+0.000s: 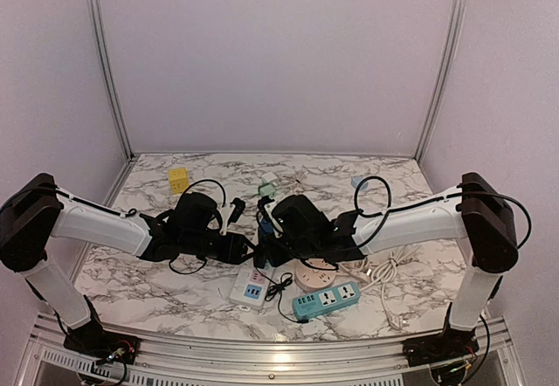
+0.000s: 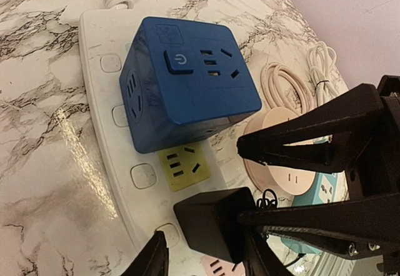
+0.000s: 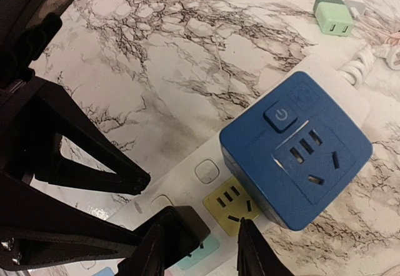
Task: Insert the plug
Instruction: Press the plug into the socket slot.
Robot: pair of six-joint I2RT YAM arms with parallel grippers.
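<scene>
The left gripper is part open around the black plug, the right gripper in an unclear state; a tilted plug could jam against the power strip beneath.

Left arm and right arm meet above white power strip.

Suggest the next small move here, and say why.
Probably ease the black plug straight down into the white strip. It sits over the strip just past the yellow socket, bracketed by the left gripper, and looks tilted and not yet seated.
</scene>
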